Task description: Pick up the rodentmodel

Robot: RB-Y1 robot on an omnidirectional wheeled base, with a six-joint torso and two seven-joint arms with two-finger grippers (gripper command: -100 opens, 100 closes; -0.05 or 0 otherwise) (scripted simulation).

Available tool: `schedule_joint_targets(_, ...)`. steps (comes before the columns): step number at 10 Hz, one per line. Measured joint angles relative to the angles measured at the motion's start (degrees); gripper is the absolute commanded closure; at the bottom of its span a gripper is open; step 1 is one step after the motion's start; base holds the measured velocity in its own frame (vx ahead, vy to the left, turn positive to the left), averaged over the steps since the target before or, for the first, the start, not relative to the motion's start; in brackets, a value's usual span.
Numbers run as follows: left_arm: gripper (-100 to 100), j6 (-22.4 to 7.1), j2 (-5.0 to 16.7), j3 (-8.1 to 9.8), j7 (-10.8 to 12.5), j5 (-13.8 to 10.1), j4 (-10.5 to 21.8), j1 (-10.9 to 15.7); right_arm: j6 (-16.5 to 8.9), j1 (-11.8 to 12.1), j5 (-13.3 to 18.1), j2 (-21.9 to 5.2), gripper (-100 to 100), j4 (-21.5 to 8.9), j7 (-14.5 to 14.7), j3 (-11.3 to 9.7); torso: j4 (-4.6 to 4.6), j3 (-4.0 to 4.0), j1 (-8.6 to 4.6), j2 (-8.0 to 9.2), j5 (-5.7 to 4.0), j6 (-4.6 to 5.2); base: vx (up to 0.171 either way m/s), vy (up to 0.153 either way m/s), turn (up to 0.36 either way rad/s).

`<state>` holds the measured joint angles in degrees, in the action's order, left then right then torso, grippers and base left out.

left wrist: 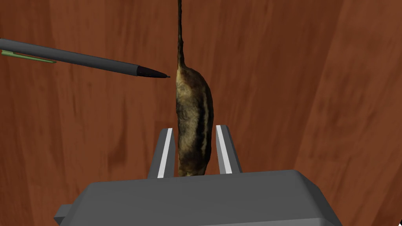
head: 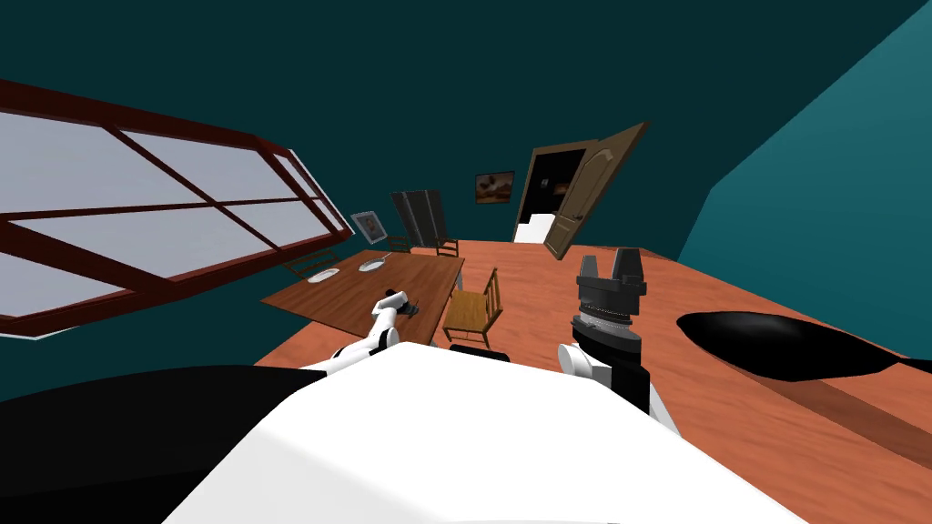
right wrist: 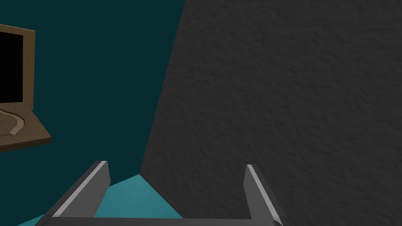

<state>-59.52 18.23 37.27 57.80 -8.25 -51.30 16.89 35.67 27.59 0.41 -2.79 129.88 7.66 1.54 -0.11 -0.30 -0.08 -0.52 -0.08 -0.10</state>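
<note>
The rodent model (left wrist: 192, 102) is a brown, striped, furry body with a long thin tail, lying on the wooden table (left wrist: 306, 98). My left gripper (left wrist: 195, 128) straddles its near end, and both fingers stand a little off its sides. In the head view the left gripper (head: 400, 306) reaches down over the table's (head: 346, 305) near part. My right gripper (head: 608, 262) is raised beside my chest, away from the table. Its fingers (right wrist: 100, 172) stand wide apart with nothing between them.
A dark grey pen (left wrist: 78, 59) lies on the table with its tip almost touching the rodent's tail base. Two plates (head: 323, 275) sit at the table's far end. A wooden chair (head: 475, 309) stands at the table's right side. An open door (head: 582, 196) is beyond.
</note>
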Motion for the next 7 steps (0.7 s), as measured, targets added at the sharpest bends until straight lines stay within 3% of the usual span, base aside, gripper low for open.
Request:
schedule_joint_targets(6,100,-3.1,1.3,3.08,-8.5,-1.8,-1.3,0.2,0.0,0.0,0.0,0.0,0,0.0,0.0,0.0,0.01,0.03,0.05,0.07,0.02,0.04,0.058,-0.069,0.125)
schedule_joint_targets(7,0,-3.2,1.3,3.15,-8.8,-1.9,-1.2,0.2,0.0,0.0,0.0,0.0,0,0.0,0.0,0.0,0.02,0.08,0.17,0.16,0.05,0.08,0.005,-0.008,-0.005)
